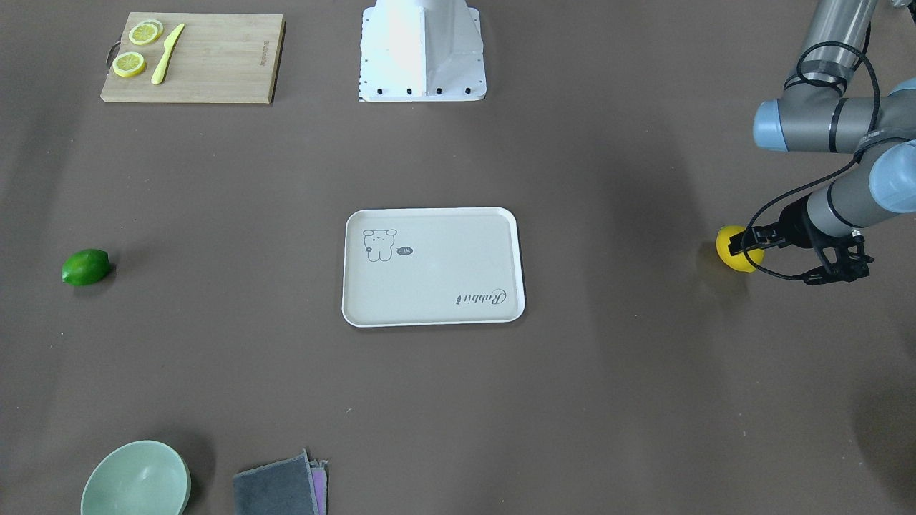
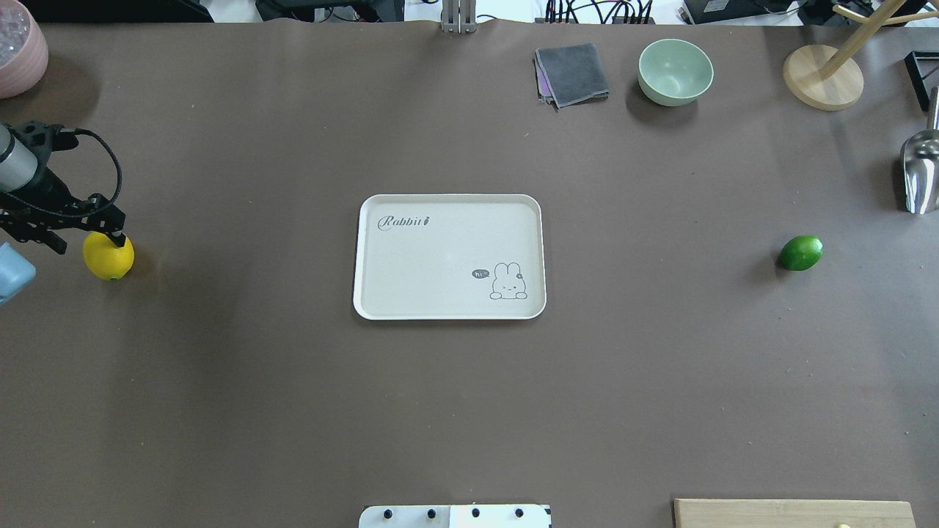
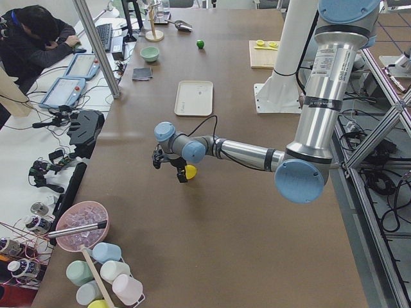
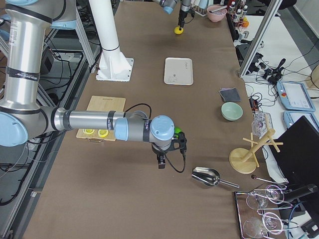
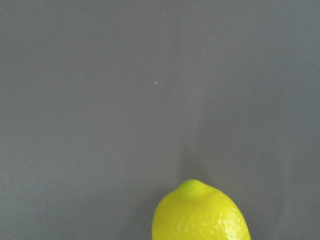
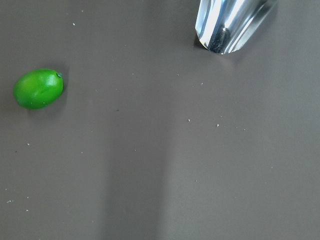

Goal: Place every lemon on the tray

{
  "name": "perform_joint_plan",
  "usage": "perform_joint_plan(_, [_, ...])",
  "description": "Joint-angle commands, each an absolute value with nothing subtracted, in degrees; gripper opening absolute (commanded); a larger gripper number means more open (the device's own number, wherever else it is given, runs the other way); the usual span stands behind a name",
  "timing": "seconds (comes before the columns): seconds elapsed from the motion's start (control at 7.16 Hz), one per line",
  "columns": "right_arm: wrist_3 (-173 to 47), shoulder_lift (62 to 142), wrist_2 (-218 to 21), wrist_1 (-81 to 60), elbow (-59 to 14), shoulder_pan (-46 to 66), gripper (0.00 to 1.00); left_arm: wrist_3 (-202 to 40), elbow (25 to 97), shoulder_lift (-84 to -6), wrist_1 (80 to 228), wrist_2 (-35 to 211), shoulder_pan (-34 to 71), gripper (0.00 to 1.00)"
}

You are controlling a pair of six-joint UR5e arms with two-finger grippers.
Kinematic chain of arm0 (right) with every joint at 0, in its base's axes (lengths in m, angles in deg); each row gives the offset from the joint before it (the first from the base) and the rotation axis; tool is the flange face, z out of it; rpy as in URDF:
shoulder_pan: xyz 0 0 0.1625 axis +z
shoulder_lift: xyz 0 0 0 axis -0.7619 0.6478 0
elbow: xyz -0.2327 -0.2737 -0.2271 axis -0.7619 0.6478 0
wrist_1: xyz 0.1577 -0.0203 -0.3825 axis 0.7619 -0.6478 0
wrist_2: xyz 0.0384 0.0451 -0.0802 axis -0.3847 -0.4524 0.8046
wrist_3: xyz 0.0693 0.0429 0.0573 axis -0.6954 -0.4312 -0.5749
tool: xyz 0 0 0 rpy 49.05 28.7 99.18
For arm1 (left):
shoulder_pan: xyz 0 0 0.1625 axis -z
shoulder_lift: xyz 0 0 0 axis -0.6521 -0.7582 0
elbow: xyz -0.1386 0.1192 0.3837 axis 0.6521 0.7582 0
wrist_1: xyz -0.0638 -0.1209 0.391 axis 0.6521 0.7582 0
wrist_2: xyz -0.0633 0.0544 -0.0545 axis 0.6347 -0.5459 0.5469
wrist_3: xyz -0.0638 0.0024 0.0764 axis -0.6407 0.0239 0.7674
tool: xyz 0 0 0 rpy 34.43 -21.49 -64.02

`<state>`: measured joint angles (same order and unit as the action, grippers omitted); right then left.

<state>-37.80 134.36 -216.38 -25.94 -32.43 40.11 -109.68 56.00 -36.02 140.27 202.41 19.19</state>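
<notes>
Yellow lemon (image 5: 200, 212) sat low in the left wrist view, resting on the table (image 2: 293, 403) well apart from the tray (image 2: 449, 220). Over it hung the left gripper (image 1: 743, 244), a finger at the fruit's top, its jaws spread open. Across the table lay the green lime (image 2: 801, 252), with the right gripper (image 4: 172, 149) near it, its jaws equally open. The grab looked to be on: next came a squeeze across the lemon, a lift, and a carry to the tray.
</notes>
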Motion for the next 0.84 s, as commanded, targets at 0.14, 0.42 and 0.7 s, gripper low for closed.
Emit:
perform_joint_plan(0.14, [-37.8, 134.34, -216.38, -25.94, -32.44, 40.11, 1.0, -113.86, 55.6, -37.07, 141.14, 206.1, 19.07, 0.98])
perform_joint_plan(0.42, [-37.8, 134.43, -216.38, -25.94, -32.36, 40.11, 1.0, -113.33, 54.81, -37.07, 141.84, 205.41, 18.81, 0.98])
perform_joint_plan(0.7, [-37.8, 134.43, -216.38, -25.94, -32.36, 40.11, 1.0, -112.98, 54.63, -36.9, 141.58, 204.96, 17.41, 0.98])
